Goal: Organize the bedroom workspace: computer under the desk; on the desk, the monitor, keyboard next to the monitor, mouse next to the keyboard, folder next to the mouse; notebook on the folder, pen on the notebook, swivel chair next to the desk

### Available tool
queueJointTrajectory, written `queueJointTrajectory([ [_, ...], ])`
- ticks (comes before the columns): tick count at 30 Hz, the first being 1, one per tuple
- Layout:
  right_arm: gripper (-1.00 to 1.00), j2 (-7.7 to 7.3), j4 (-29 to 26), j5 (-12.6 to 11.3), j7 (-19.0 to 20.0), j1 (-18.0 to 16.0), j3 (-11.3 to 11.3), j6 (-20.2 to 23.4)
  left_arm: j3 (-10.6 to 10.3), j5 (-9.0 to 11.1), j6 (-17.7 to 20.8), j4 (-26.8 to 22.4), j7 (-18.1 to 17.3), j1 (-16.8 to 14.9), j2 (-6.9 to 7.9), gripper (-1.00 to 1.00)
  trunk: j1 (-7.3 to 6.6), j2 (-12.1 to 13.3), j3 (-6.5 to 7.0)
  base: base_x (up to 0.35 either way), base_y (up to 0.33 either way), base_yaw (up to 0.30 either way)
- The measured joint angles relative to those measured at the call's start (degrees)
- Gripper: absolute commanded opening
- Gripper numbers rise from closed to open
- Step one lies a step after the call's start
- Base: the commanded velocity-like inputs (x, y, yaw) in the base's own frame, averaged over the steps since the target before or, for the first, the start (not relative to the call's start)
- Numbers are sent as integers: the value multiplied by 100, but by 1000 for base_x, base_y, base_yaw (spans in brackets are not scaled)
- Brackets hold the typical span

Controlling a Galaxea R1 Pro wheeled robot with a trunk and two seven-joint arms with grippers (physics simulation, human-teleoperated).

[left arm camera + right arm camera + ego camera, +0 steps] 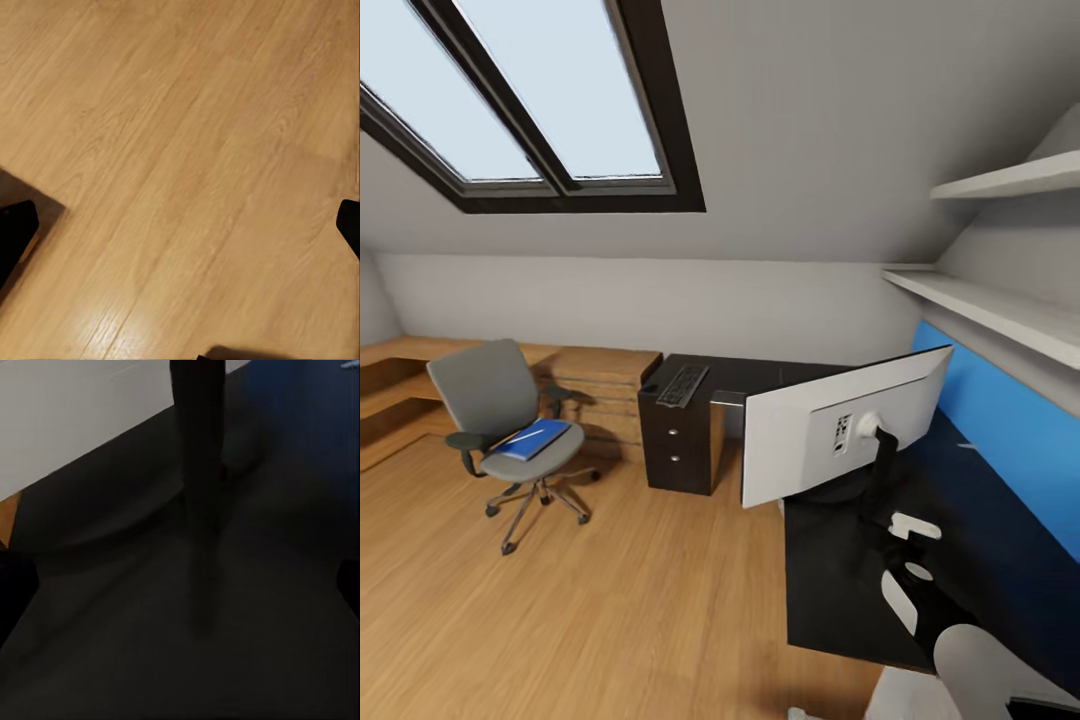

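You are looking at the bedroom from beside the desk (830, 570), whose glossy black top runs along the blue wall panel (1010, 440). The monitor (830, 435) stands on the desk with its light grey back toward you, on a black stand. The keyboard (682, 385) lies on the far part of the desk, above the drawers with silver knobs, well apart from the monitor. The swivel chair (510, 430) stands on the wooden floor (560, 600), away from the desk, and the blue folder (535, 440) lies flat on its seat.

Your right gripper (180, 585) is over the desk top, near the monitor stand; its fingertips sit at both edges of the wrist view, spread apart and holding nothing. Your left gripper (180, 229) hangs over bare floor, also spread wide and without anything between the fingers.
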Motion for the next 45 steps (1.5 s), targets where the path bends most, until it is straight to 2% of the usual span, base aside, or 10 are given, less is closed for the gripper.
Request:
queueJointTrajectory([
  [5, 100, 4, 252, 243, -11, 0, 4, -355, -5, 8, -190, -6, 12, 0, -6, 100, 0, 0, 0, -1, 0, -269],
  [11, 100, 9, 334, 429, -20, 0, -6, -503, -8, 10, -250, -10, 12, 0, -9, 100, 0, 0, 0, 0, 0, -262],
  [43, 100, 37, 387, 468, -23, 0, 11, -522, -2, 10, -262, -17, 12, 0, -2, 100, 0, 0, 0, 0, 0, -25],
  [45, 100, 38, 389, 468, -23, 1, 10, -523, -1, 10, -262, -17, 7, 1, -1, 100, 43, -76, -32, 0, 0, 0],
])
